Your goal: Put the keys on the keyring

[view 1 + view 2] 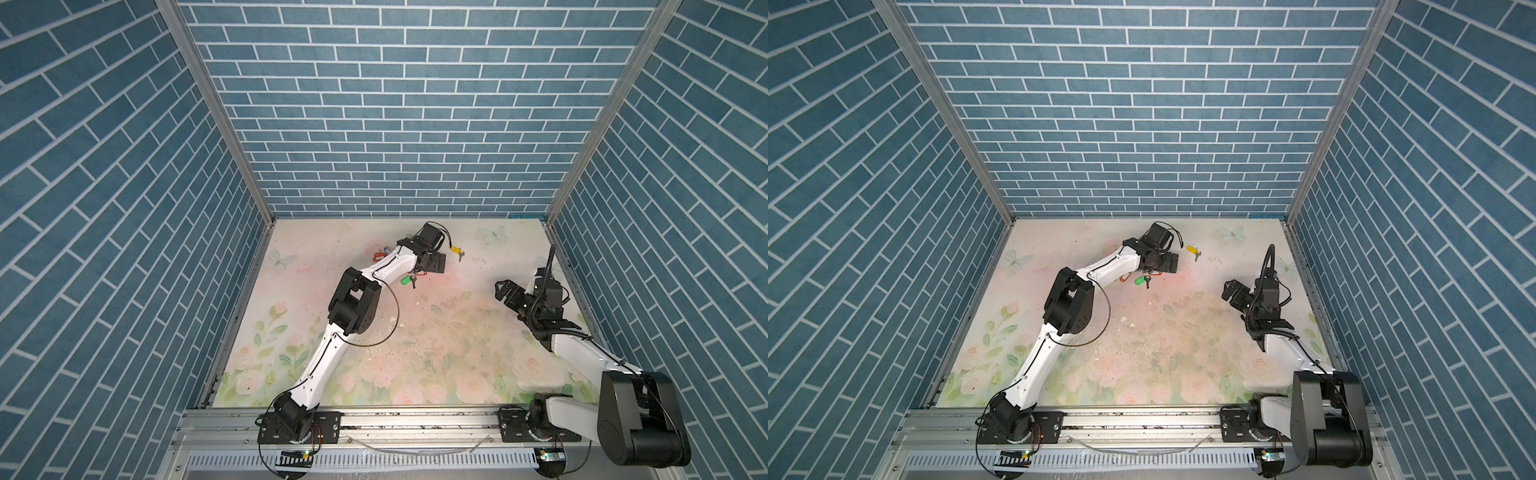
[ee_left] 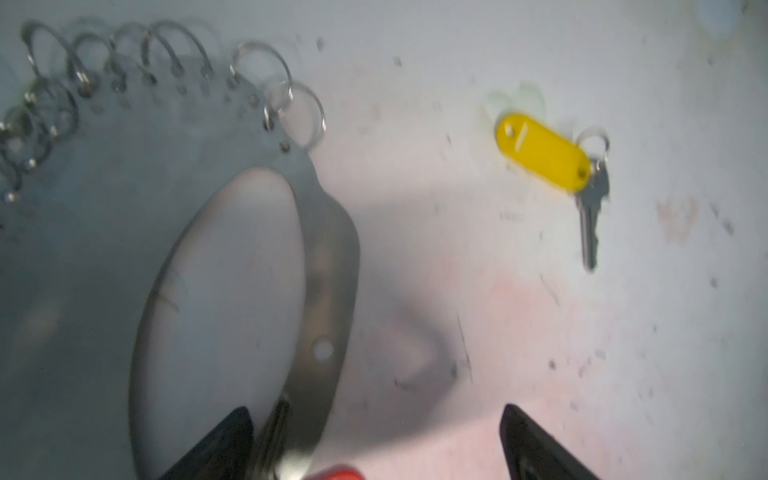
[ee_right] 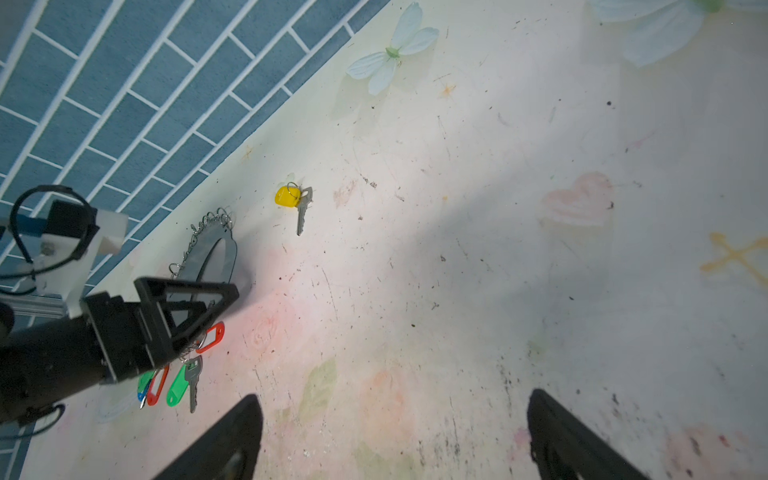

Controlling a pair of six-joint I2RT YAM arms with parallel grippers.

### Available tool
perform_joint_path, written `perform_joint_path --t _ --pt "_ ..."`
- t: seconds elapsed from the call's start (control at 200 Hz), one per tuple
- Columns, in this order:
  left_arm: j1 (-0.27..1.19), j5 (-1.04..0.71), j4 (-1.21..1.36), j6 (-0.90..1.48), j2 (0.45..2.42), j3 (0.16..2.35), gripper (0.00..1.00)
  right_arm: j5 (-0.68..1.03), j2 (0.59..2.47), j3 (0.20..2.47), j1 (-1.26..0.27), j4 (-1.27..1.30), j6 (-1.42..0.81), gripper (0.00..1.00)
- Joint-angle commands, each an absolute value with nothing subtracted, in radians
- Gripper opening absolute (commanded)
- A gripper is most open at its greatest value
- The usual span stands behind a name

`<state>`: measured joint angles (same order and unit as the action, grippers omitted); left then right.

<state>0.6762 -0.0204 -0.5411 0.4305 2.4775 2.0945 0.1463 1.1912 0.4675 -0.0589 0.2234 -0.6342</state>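
Across flowered table (image 1: 415, 332): right gripper (image 1: 505, 291) at right, spread wide, holding nothing; left gripper (image 2: 374, 411) far centre, spread wide over keyring (image 2: 324, 257), plate rim beside one fingertip, ungripped. Just right, lying flat, apart: yellow-tagged keys (image 2: 540, 153).

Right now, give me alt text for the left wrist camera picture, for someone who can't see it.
The keys, one metal key on a yellow tag, lie on the pale table, apart from the keyring, a grey plate with an oval hole and wire rings along its rim. The left gripper is open, the plate's narrow band beside one fingertip.
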Motion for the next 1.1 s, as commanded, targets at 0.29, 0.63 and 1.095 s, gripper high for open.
perform_joint_path --t 0.29,0.63,1.095 --pt "0.849 -0.034 -0.354 0.501 2.087 1.403 0.9 0.156 1.113 0.564 -0.072 -0.007 -0.722 0.97" --pt "0.932 -0.011 -0.183 0.587 1.681 0.813 0.9 0.141 0.99 0.463 -0.153 -0.116 -0.785 0.97" --pt "0.918 0.239 -0.268 0.548 1.158 0.629 0.93 0.146 1.437 0.84 -0.212 -0.163 -0.603 0.93"
